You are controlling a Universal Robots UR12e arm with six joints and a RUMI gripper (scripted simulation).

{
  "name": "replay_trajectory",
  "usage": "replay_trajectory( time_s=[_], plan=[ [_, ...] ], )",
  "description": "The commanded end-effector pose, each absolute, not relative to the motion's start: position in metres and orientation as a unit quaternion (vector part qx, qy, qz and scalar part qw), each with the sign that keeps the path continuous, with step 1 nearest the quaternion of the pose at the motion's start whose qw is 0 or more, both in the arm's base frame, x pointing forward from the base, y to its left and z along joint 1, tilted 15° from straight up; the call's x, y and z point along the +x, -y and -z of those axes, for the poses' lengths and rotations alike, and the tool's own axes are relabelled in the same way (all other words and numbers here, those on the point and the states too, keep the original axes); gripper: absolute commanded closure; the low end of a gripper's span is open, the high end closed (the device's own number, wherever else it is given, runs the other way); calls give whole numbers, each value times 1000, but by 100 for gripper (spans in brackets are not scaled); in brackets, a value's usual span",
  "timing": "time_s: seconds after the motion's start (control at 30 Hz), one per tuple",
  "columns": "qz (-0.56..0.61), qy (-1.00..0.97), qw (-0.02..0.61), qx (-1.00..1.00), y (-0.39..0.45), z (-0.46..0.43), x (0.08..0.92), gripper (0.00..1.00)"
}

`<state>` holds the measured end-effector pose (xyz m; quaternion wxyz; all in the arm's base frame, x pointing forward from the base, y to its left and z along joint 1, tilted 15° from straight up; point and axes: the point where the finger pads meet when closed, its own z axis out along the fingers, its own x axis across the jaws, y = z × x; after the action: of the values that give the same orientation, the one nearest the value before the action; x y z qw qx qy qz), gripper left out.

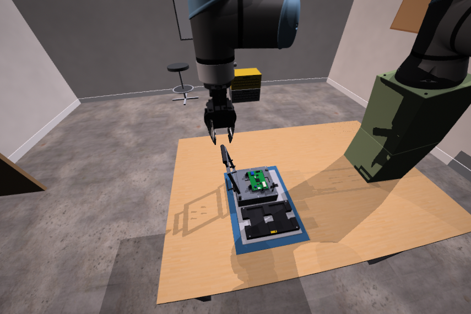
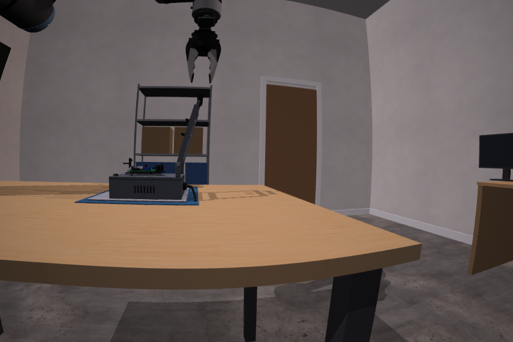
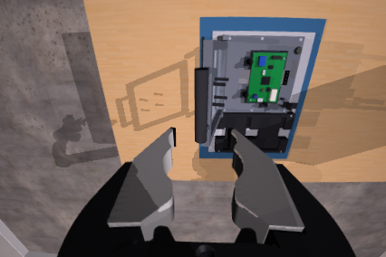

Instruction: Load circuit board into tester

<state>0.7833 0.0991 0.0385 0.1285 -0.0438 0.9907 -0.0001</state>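
Observation:
The green circuit board (image 1: 257, 180) (image 2: 146, 169) (image 3: 261, 86) lies flat, component side up, on the grey tester (image 1: 243, 192) (image 2: 122, 187) (image 3: 236, 50). Its white connector (image 1: 264, 184) (image 3: 274, 95) is at the board end nearer the black tray (image 1: 260, 232) (image 3: 255, 118). No board is in the tray. The tester's lid (image 1: 225, 155) (image 2: 189, 135) (image 3: 201, 104) stands open, leaning outward, handle at its top. My gripper (image 1: 222, 142) (image 2: 200, 81) (image 3: 201, 128) is open and empty, above the lid handle. The pins in the holes and the lone post cannot be made out clearly.
Tester and tray sit on a white and blue mat (image 1: 241, 248) (image 2: 193, 203) (image 3: 317, 33) on the wooden table (image 1: 191, 266) (image 2: 224, 233) (image 3: 146, 27). A black latch part (image 1: 274, 185) (image 3: 288, 105) rises at the tester's side opposite the lid. The green robot pedestal (image 1: 373, 111) stands at the right.

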Motion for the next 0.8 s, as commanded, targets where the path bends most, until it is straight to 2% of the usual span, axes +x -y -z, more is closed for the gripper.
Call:
replay_trajectory(
  time_s=[0.0,0.77],
  plan=[
    [0,-991,129,-44,-100,-40,785,70],
    [0,-991,129,-44,-100,-26,788,70]
  ],
)
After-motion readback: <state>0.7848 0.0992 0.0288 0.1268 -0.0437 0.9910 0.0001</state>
